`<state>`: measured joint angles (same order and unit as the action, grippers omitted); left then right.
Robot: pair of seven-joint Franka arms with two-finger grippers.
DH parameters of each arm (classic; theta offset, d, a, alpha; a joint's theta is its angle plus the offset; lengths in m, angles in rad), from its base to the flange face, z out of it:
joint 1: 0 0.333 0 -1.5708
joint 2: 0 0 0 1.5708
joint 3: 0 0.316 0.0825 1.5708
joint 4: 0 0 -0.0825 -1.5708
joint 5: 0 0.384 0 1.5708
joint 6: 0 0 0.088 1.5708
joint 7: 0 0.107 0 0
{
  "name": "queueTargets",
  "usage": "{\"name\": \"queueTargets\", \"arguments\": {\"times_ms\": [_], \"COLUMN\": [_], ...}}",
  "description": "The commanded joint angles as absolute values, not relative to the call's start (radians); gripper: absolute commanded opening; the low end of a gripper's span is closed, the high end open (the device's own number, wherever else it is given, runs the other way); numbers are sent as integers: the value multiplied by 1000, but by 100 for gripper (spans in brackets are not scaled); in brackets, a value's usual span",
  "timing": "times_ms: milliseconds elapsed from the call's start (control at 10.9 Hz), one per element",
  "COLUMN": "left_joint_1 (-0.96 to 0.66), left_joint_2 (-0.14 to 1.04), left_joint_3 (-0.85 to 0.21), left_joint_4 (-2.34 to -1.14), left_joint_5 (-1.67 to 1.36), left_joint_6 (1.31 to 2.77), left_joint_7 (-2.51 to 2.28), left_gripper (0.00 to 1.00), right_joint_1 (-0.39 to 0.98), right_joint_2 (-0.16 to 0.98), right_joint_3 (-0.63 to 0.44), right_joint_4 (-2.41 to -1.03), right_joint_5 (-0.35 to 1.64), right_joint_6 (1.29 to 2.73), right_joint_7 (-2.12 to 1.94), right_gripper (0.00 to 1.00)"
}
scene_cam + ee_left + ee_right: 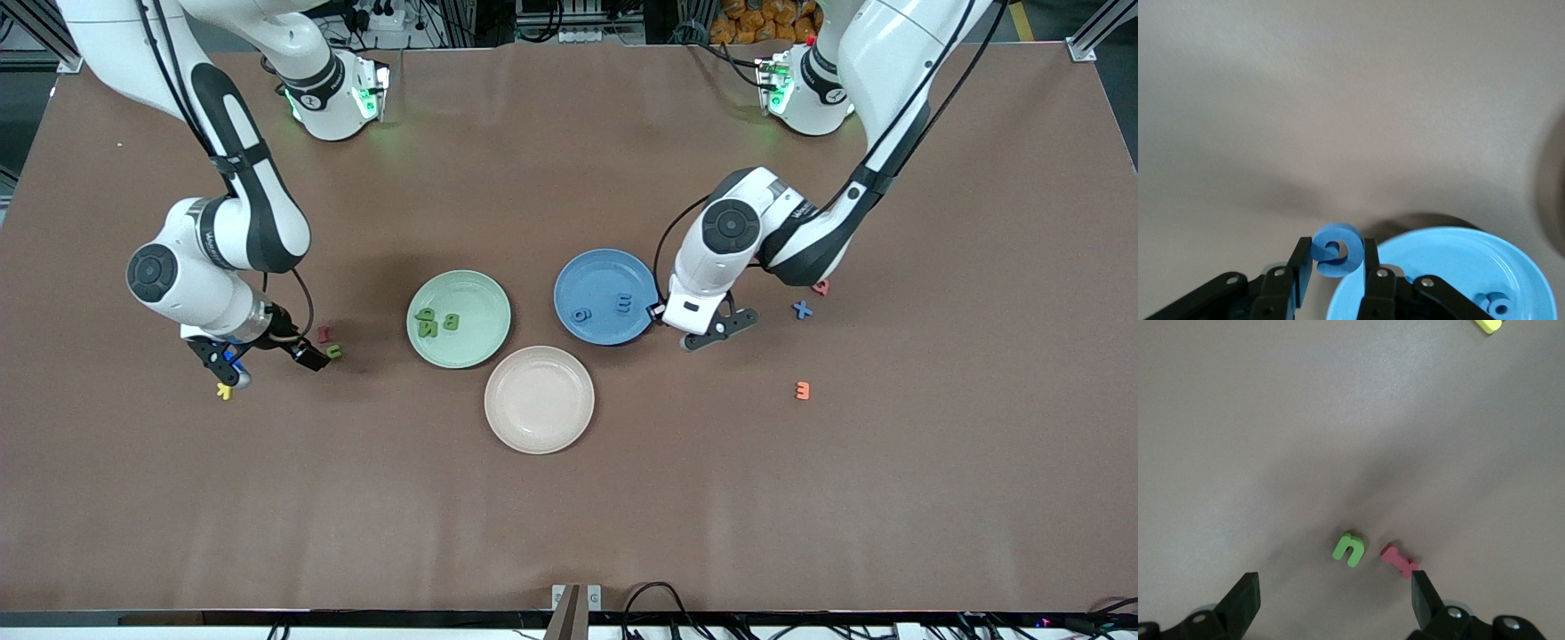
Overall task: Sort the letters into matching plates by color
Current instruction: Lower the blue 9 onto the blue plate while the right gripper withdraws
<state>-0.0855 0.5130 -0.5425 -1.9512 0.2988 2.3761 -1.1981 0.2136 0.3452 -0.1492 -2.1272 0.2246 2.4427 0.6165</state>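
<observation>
Pinching a blue curled letter [1336, 249] between its fingers, the left gripper [718, 329] hangs just beside the rim of the blue plate [582, 277], on the side toward the left arm's end of the table; that plate already carries a blue E-shaped letter [624, 303] and a blue round letter [581, 314]; a blue X [802, 309] lies on the brown table [569, 498] near the left arm, with a dark pink letter [820, 287] just beside it and an orange E [803, 390] nearer the front camera; the mint green plate [484, 342] sits beside the blue one and holds a cluster of green letters [437, 321], three as far as can be told; a beige-pink plate [539, 399] lies nearer the camera between the two; the right gripper [262, 354], fingers spread wide, hovers low over the table toward the right arm's end, above a green n-shaped letter [1349, 549] and a dark red letter [1397, 560] lying close together, not touching either; a yellow K [224, 389] rests just nearer the camera.
</observation>
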Motion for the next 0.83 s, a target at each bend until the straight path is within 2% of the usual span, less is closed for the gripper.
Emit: {"name": "queueTargets", "arguments": {"times_ms": [0,368,737], "left_joint_1": [-142,-239,-281], "left_joint_2": [564,629,682], "left_joint_3": [-535,-531,-531], "left_joint_4": [-1879,-1818,-1766], "left_joint_5": [278,281,290], "left_joint_6": [2345,2344,2344], "left_joint_7": [-1284,-1402,-1459], "left_gripper": [0,0,0], "right_joint_1": [195,207,209], "right_joint_2": [353,396,411], "right_joint_3": [-144,-146,-146], "right_joint_4": [-2112,-2112,-2111], "right_joint_5": [221,212,222], "right_joint_6": [2453,2511,2517], "right_joint_7": [658,895,905], "right_gripper": [100,100,100]}}
